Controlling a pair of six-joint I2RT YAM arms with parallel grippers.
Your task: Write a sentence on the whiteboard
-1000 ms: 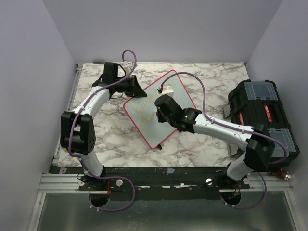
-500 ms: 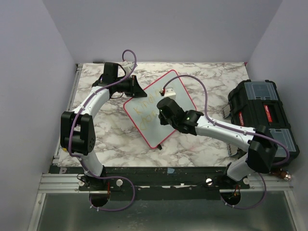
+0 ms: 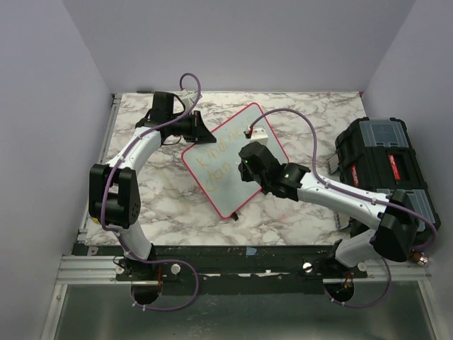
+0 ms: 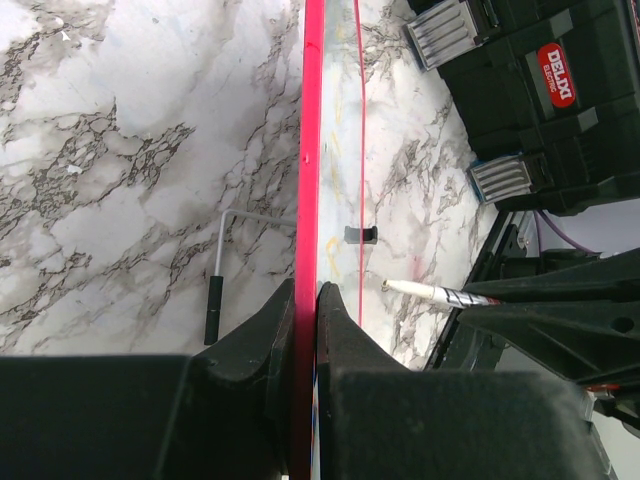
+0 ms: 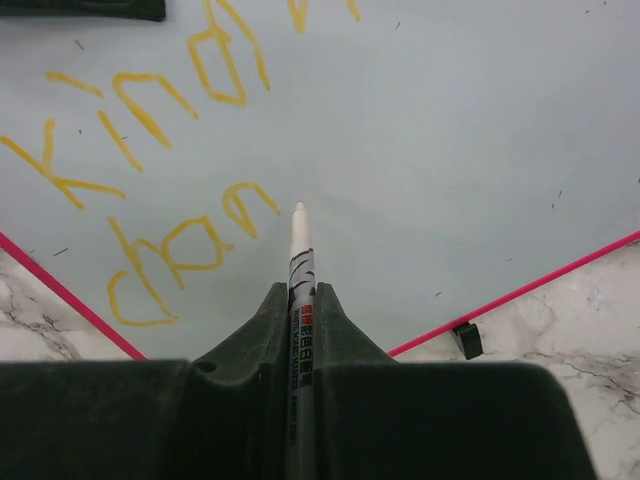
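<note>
the whiteboard (image 3: 219, 185) lies slantwise in the middle of the marble table (image 3: 159, 209). the left gripper (image 4: 305, 292) is pressed together on its far-left pink edge. the right gripper (image 5: 300, 300) pinches a marker (image 5: 298, 250), whose tip is just right of the lower yellow line of the sentence (image 5: 160, 122); i cannot tell if it touches. bare white board stretches to the right of the tip. a black toolbox (image 3: 386, 166) sits well apart at the right.

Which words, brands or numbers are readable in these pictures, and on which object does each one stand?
"Kind": yellow handwriting, first line on the whiteboard; the letters after it are cut off by the picture edge.
"can", probably: second yellow line on the same board.
"DELIXI": red label on the black toolbox.
Print on the marker: too small to read.
</note>
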